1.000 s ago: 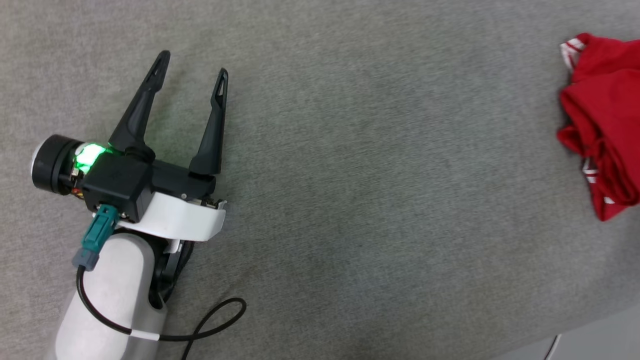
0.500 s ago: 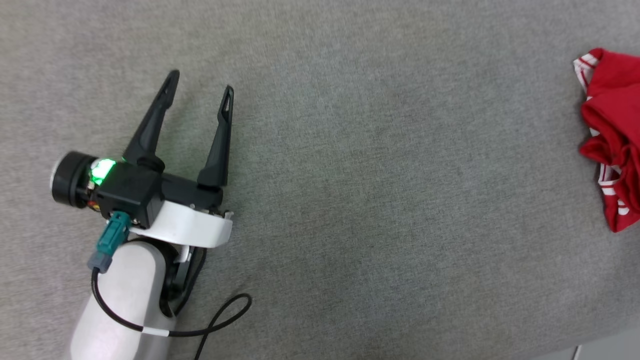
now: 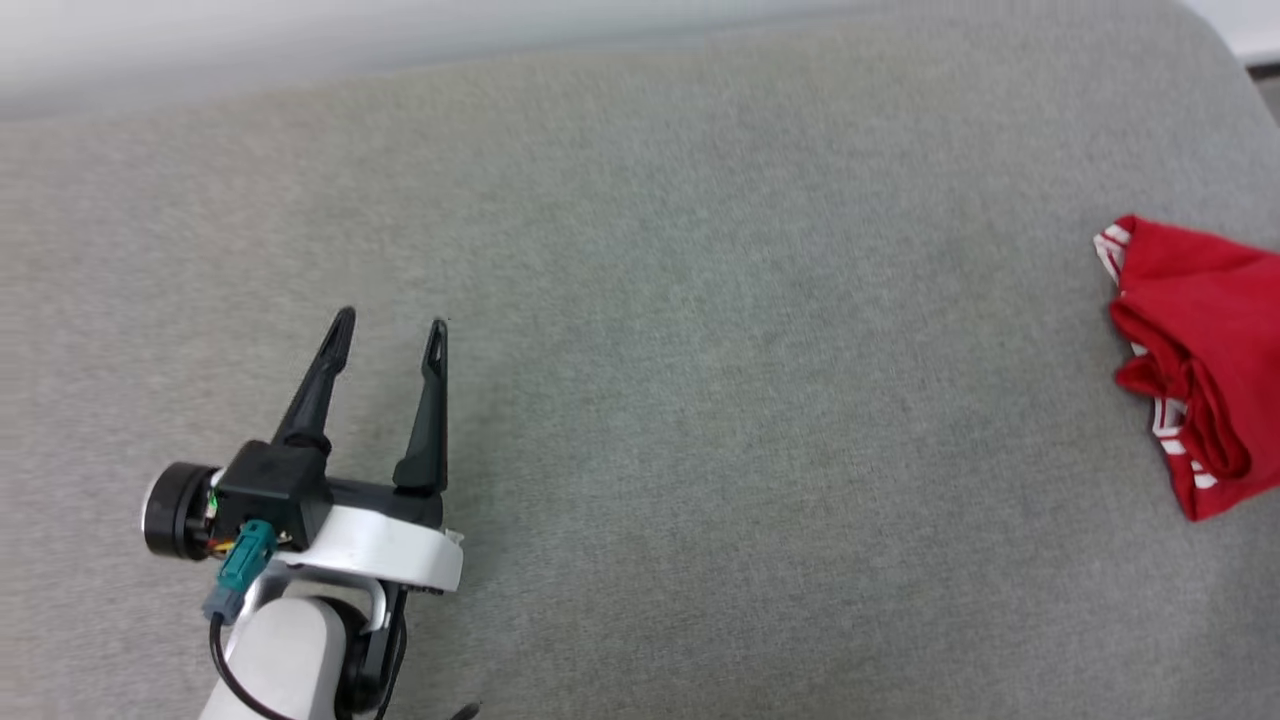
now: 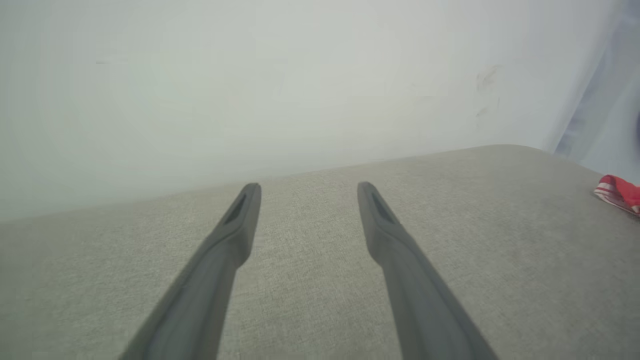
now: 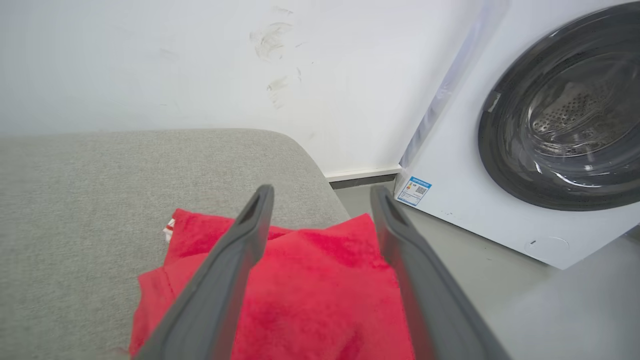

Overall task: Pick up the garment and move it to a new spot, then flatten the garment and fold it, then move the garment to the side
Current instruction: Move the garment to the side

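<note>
The garment, red with striped white trim, lies bunched at the far right edge of the grey fabric surface. In the right wrist view my right gripper stands open just above the garment. Red cloth shows between and beneath its fingers, and nothing is clamped. My left gripper rests open at the lower left, far from the garment, with nothing between its fingers. In the left wrist view the left gripper points across bare fabric, and a corner of the garment peeks in at the right edge.
A white washing machine with a dark round door stands on the grey floor just past the surface's right end. A white wall runs behind the surface's far edge.
The head camera has tilted up, so the far edge and wall now show. The left gripper stays open but has moved up and sideways. The garment stays at the right edge.
</note>
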`<state>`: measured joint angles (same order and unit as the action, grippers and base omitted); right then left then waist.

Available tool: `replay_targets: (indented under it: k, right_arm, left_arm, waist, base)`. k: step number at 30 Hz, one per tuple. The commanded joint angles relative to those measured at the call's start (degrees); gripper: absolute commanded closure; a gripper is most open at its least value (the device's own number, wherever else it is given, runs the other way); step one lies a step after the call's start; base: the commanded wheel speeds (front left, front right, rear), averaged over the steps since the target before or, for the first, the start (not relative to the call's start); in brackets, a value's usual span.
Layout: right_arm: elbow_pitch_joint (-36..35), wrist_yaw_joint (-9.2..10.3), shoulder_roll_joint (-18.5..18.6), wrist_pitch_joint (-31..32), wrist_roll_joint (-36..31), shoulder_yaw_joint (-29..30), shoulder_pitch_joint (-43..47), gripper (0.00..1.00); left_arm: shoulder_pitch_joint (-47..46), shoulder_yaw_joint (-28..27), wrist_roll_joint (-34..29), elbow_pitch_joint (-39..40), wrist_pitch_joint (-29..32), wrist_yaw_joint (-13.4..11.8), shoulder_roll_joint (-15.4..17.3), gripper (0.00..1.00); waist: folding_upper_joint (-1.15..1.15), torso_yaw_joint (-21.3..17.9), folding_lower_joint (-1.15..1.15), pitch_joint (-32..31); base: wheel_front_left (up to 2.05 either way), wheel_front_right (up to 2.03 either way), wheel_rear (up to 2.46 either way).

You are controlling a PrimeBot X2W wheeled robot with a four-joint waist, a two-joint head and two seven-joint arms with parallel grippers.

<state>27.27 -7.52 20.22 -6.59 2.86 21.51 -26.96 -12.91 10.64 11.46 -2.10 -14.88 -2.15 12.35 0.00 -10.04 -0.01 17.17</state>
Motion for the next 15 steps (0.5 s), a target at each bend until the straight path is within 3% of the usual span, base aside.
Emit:
replay_targets:
  k: [1,10,15]
  right_arm:
    - [-1.0,0.07,-0.9,-0.4,0.6,-0.2,1.8,0.0]
    - [-12.5,0.07,-6.9,0.5,2.8,-3.3,14.8,0.0]
    - [-19.5,0.06,-9.9,2.1,5.2,-8.3,22.3,0.0]
  left_arm:
    - [1.0,-0.3,0.5,-0.4,-0.3,-0.3,-0.1,0.0]
    - [5.6,-2.3,1.6,-2.5,-0.4,-1.6,-1.4,0.0]
    - [8.8,-3.8,1.8,-3.7,-0.3,-2.1,-1.6,0.0]
  waist:
    - [0.0,2.0,0.01,-3.2]
    - [0.0,6.2,0.01,-9.5]
    - [0.0,8.3,0.01,-12.9]
  base:
    - [0.0,0.0,0.0]
    - [0.0,0.0,0.0]
    - [0.0,0.0,0.0]
